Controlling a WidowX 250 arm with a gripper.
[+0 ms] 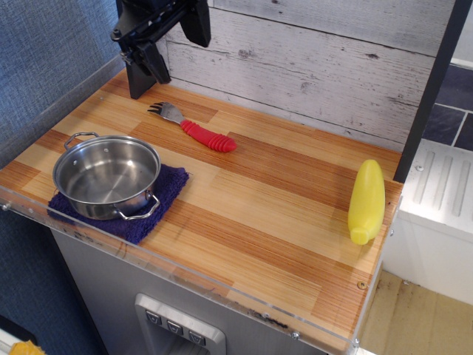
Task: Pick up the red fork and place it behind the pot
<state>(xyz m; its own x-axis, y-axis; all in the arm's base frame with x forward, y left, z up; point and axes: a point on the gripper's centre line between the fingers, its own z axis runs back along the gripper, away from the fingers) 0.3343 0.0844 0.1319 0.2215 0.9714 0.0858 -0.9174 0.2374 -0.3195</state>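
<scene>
The red fork (201,132) lies flat on the wooden counter behind the pot, its silver tines pointing left toward the back wall and its ribbed red handle pointing right. The pot (107,175) is a shiny steel pot with two wire loop handles, standing at the front left on a dark blue cloth (165,194). My gripper (174,41) is raised high at the top left, well above and behind the fork. It is open and empty, with one finger (154,62) hanging lower than the other.
A yellow plastic banana (366,200) lies on the counter near the right edge. A dark post (137,74) stands at the back left against the whitewashed plank wall. A clear acrylic lip (222,292) runs along the counter's front edge.
</scene>
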